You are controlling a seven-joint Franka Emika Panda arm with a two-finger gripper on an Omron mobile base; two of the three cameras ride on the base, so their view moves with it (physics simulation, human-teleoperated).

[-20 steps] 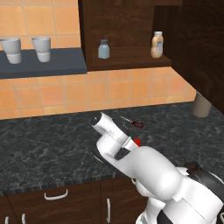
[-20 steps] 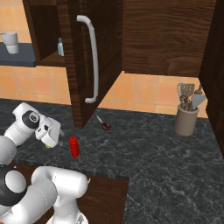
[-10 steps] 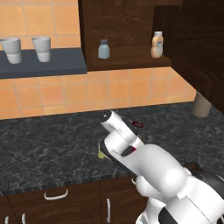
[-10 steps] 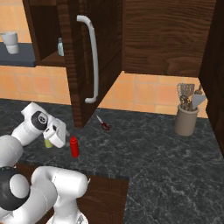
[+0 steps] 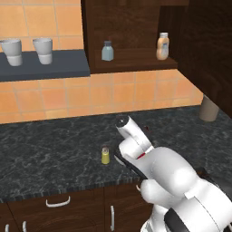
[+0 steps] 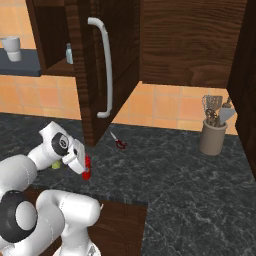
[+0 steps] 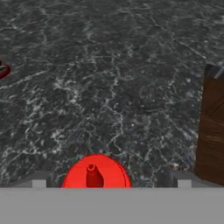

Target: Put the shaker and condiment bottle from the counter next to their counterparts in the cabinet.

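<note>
Swinging rightward since a second ago, the arm has carried the gripper [image 6: 84, 167] from above the shaker [image 5: 105, 155] across to the condiment bottle [image 7: 96, 173], and now it hangs right over that red bottle! From the hand camera we look straight down on the nozzle, the red body sitting between the two finger tips [image 7: 39, 183], which stand spread wide, one on each side and clear of it (nothing gripped).

The bottle stands upright on the counter [image 5: 54, 154], near the front edge. The yellow-green shaker stands upright too, just left of the arm in the left base view, free and untouched.

Up in the cabinet [image 5: 131, 36], door [image 6: 102, 70] swung open, the inner shelf holds two things well apart: the grey-blue shaker [image 5: 107, 50] toward the left, the tan bottle [image 5: 162, 46] with its white cap toward the right.

Off to the left, the grey wall shelf [image 5: 45, 68] carries two pale cups [image 5: 28, 51] side by side. Far right on the counter, a crock [image 6: 212, 137] holds a cluster of utensils. Red-handled scissors [image 6: 119, 142] lie flat near the door's foot.
</note>
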